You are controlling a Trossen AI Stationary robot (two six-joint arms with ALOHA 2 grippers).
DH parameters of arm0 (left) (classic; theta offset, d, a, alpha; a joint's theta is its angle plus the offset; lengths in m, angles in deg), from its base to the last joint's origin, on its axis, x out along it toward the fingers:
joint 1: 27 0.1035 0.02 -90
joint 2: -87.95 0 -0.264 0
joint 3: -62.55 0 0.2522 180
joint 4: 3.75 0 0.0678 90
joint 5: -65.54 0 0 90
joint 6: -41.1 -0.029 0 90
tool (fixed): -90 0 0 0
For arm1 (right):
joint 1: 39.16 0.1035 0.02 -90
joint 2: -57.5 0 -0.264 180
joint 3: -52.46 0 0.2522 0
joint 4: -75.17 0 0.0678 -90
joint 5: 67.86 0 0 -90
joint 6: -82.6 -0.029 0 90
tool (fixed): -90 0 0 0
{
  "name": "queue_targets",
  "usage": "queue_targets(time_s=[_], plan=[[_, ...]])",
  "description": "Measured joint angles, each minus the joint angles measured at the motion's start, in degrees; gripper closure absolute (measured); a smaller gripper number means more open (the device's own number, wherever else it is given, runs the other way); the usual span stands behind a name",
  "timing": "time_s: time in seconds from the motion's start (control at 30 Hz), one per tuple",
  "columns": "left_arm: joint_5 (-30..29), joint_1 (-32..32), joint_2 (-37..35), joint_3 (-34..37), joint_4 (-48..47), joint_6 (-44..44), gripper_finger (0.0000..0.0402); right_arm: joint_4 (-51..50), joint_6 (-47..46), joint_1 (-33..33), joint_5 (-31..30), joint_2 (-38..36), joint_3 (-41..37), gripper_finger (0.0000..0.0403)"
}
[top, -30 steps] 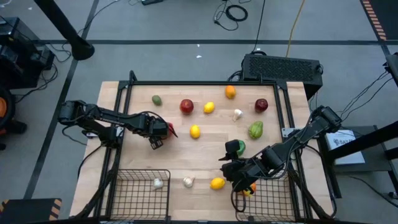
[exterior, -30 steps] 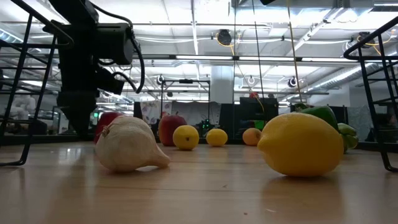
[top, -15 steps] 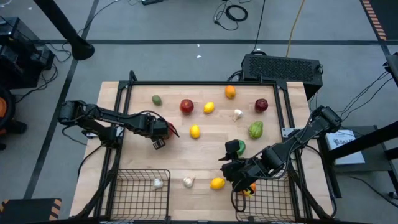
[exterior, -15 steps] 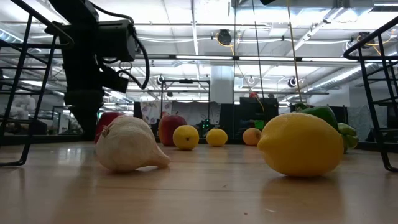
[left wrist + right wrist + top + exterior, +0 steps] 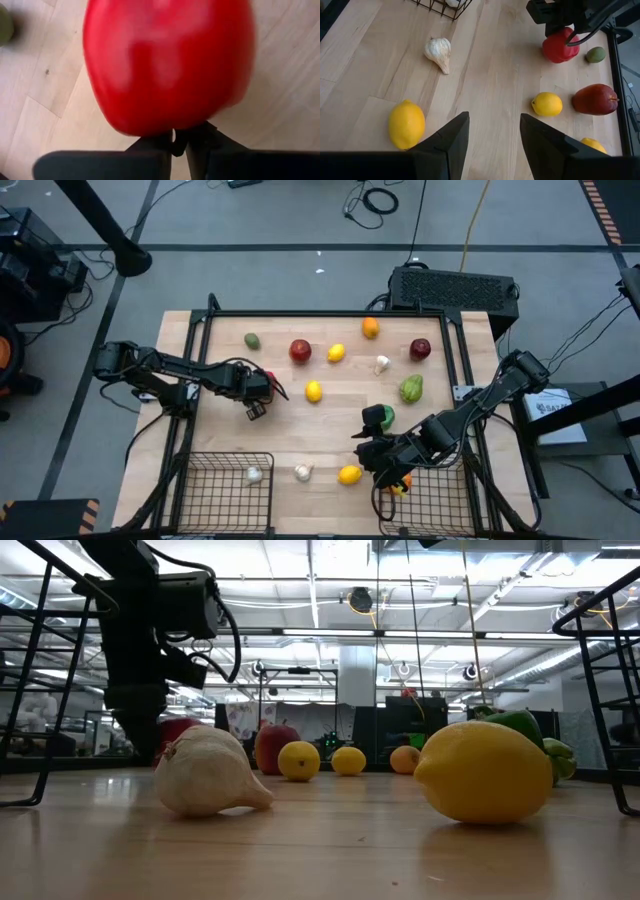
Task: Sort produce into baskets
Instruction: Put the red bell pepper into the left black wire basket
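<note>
A red pepper (image 5: 274,388) lies on the wooden table (image 5: 330,430) at its left side, and it fills the left wrist view (image 5: 167,65). My left gripper (image 5: 262,388) points steeply down at it and is shut at its near edge (image 5: 180,142). My right gripper (image 5: 495,131) hangs open above the table beside the right basket (image 5: 435,500), with nothing between its fingers. A lemon (image 5: 406,123) and a garlic bulb (image 5: 438,52) lie on the table beyond it. The left basket (image 5: 225,492) holds a garlic bulb (image 5: 254,474). The right basket holds an orange piece (image 5: 401,483). My left gripper's fingertips (image 5: 197,140) come together at the pepper's edge (image 5: 165,131) nearest the gripper, from above and slanting. The pepper's bulge hides the part caught between them. In the low view the pepper (image 5: 178,728) rests on the table.
More produce is spread over the far half: a red apple (image 5: 300,351), lemons (image 5: 313,391) (image 5: 336,353), an orange (image 5: 370,328), a garlic bulb (image 5: 382,364), a dark apple (image 5: 420,349) and green peppers (image 5: 411,389) (image 5: 380,416). A black frame (image 5: 200,350) borders the table.
In the low view the lower part of my left gripper has shifted in toward the red pepper. The pepper has stayed on the table.
</note>
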Motion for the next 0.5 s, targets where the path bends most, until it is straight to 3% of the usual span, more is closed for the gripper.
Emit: queue_targets(time_s=[0.1,0.23,0.5], plan=[[0.47,0.00,-0.19,0.00,-0.04,0.22,0.0373,0.00,0.00,0.01,0.00,0.00,0.00,0.0235],[7.53,-0.37,-2.30,-2.38,-2.57,0.64,0.0355,-0.22,0.00,0.01,0.00,0.00,0.00,0.0235],[22.10,-7.25,-9.07,-21.06,-27.21,6.91,0.0369,-1.09,0.42,-0.03,-0.11,0.02,0.00,0.0235]])
